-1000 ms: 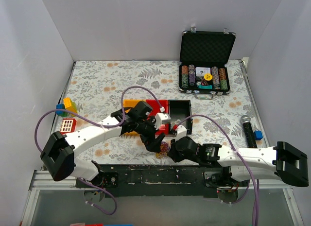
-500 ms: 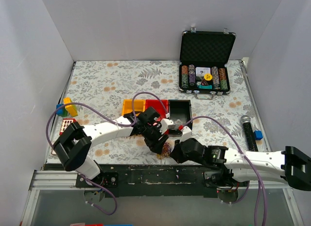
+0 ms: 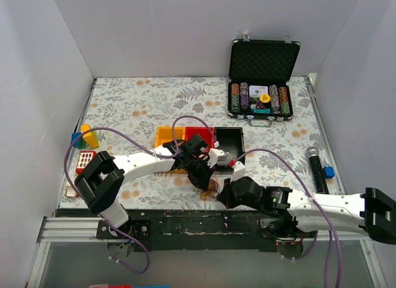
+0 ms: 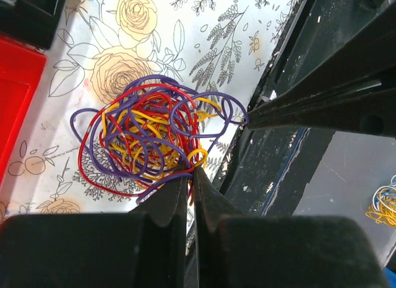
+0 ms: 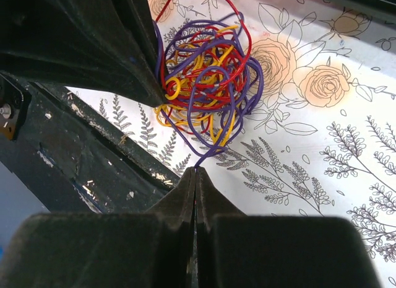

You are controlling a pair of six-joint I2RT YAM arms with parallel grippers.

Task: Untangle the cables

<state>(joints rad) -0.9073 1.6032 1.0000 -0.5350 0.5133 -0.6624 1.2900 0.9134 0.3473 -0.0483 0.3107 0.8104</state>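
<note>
The cables (image 3: 211, 187) are a small tangle of thin purple, red and yellow wires lying on the floral tabletop right at its near edge. In the left wrist view the cables (image 4: 151, 136) sit just ahead of my left gripper (image 4: 190, 171), which is shut on red and yellow strands at the tangle's near side. My right gripper (image 5: 195, 171) is shut on a purple strand drawn out of the cables (image 5: 207, 83). From above, the left gripper (image 3: 203, 181) and right gripper (image 3: 221, 191) meet at the tangle from opposite sides.
The black base rail (image 3: 204, 220) runs along the table's near edge beside the tangle. Yellow (image 3: 166, 135), red (image 3: 199, 134) and black (image 3: 228, 140) bins stand behind. An open chip case (image 3: 262, 83) is at the back right, a microphone (image 3: 316, 167) at the right, toy blocks (image 3: 86, 137) at the left.
The left arm has swung down and right onto the tangle, and its gripper has closed on strands. The right gripper stays shut at the tangle's right side.
</note>
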